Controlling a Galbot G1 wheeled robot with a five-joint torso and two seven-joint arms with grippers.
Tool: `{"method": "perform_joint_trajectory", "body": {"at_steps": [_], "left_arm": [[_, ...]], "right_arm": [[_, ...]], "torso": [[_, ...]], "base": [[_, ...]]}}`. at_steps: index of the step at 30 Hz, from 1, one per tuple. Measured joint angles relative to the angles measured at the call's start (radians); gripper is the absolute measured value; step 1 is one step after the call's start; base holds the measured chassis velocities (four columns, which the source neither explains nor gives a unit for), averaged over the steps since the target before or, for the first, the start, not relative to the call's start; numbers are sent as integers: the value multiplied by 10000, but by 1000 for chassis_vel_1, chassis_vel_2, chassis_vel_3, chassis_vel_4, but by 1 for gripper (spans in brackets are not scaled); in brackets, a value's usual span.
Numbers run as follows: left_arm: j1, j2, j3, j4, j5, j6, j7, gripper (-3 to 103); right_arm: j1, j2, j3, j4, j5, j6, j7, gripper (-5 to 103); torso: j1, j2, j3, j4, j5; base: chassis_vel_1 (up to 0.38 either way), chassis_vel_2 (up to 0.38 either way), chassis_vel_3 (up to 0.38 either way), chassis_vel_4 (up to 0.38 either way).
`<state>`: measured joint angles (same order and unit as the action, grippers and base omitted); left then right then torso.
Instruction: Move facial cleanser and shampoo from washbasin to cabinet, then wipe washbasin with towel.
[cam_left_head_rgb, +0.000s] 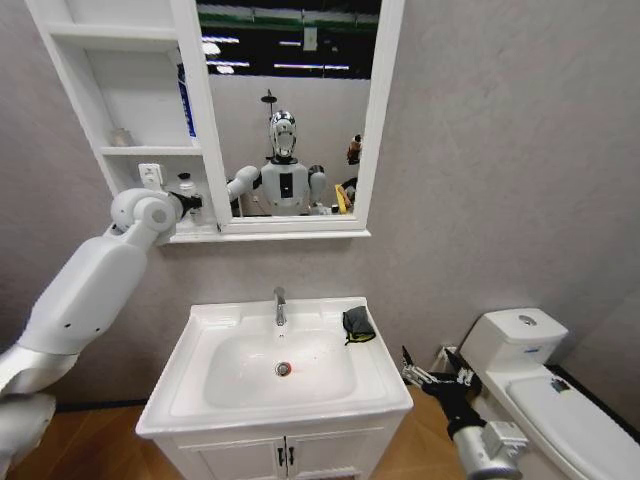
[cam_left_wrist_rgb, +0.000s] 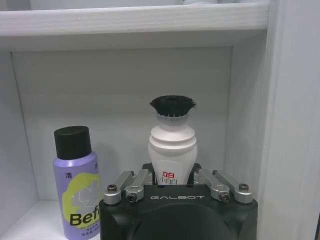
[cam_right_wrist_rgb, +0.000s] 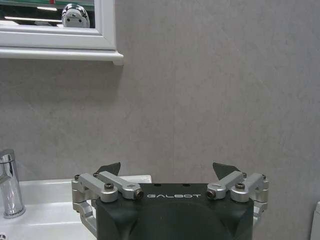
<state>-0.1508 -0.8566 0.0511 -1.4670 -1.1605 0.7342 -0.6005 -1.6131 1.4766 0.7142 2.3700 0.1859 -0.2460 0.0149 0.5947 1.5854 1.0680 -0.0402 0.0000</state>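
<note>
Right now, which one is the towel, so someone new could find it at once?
Find the white washbasin below the mirror. On its rim beside the chrome tap, on the toilet's side, lies the towel. It is a small crumpled dark cloth with a yellow-green edge.

The cabinet (cam_left_head_rgb: 150, 150) carries two bottles on its lowest shelf: a purple bottle with a black cap (cam_left_wrist_rgb: 76, 182) and, just beside it, a white bottle topped with a black brush (cam_left_wrist_rgb: 172, 150). The washbasin (cam_left_head_rgb: 210, 320) carries the dark towel (cam_left_head_rgb: 358, 324), lying on its back rim near the tap (cam_left_head_rgb: 280, 305).
</note>
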Motion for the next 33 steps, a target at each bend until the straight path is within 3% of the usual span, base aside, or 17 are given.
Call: {"method": "perform_joint_trajectory", "body": {"at_steps": [13, 19, 21, 23, 24, 29, 31, 33], "left_arm": [[110, -44, -72, 231, 427, -47, 73, 26], [173, -233, -107, 304, 531, -148, 76, 53], [173, -255, -112, 333, 566, -169, 75, 53], [175, -267, -118, 350, 578, -176, 72, 69], [175, -267, -118, 350, 578, -176, 72, 69], [183, -247, -129, 324, 582, -181, 58, 90], [188, -229, -136, 290, 580, -181, 56, 90], [220, -183, -170, 225, 570, -182, 50, 100]], "right_arm": [[150, 14, -120, -137, -13, 14, -11, 100], [116, 15, -95, -139, -33, 7, -18, 100], [86, 19, -74, -135, -35, 12, -19, 100], [63, 32, -60, -130, -37, 26, -19, 100], [63, 32, -60, -130, -37, 26, -19, 100], [58, 50, -67, -113, -54, 48, -19, 100], [65, 50, -70, -110, -57, 48, -19, 100], [81, 50, -78, -107, -60, 49, -18, 100]], "torso": [[-1, 0, 0, 4, -1], [-1, 1, 0, 0, 0], [-1, 1, 0, 0, 0], [-1, 0, 0, 1, 0], [-1, 0, 0, 1, 0], [-1, 1, 0, 1, 0], [-1, 1, -1, 2, 0], [-1, 1, -1, 3, 0]], "base": [[0, 0, 0, 0], [0, 0, 0, 0], [0, 0, 0, 0], [0, 0, 0, 0], [0, 0, 0, 0], [0, 0, 0, 0], [0, 0, 0, 0], [0, 0, 0, 0]]}}
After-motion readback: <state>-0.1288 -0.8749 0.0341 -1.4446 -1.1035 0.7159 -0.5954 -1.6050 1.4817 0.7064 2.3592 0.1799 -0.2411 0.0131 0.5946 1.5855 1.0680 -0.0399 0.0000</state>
